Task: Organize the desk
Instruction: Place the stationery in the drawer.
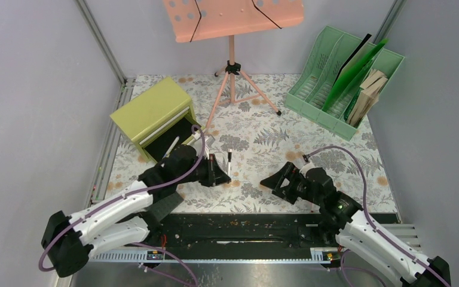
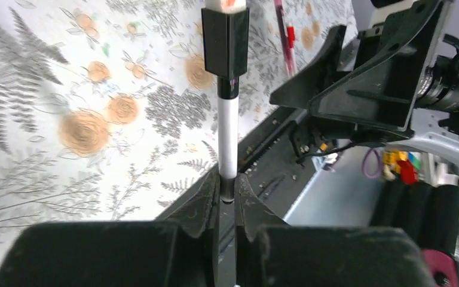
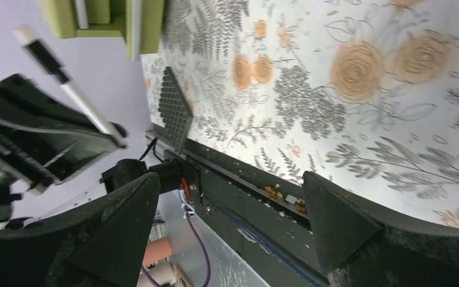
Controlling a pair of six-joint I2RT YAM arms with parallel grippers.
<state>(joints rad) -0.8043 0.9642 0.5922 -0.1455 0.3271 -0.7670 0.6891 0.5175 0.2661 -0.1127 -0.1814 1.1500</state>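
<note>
**Near edge.** The left hand (image 2: 227, 192) is clenched on a white marker (image 2: 228, 134). It grips the marker at its bare tail, so the barrel and black cap stick well out beyond the fingertips. The right hand (image 1: 278, 181) is near it, jaws spread wide and grasping nothing. The marker's cap end points upwards.

**Middle ground.** The desk (image 1: 311, 140) lies under both hands. The marker is lifted off its fern-and-flower surface.

**Further back.** The olive-yellow drawer cabinet (image 1: 152, 110) sits at the left of the desk, its drawer (image 1: 170, 140) pulled open just beside the left arm. A light, pen-like item seems to lie inside, though what it is cannot be told. A pink music stand (image 1: 233, 72) and a green file tray (image 1: 317, 89) stand at the rear.

**Assessment.** The step in hand appears to be stowing the marker, most likely in the open drawer.

- The grip is short, so the long free end could pivot if it is knocked. The wrist should turn slowly.
- The cap end should clear the drawer front before it goes down.
- The marker is best laid along the drawer's length and let go only once it is low.
- The right arm should hold off, out of the swing path.
</note>
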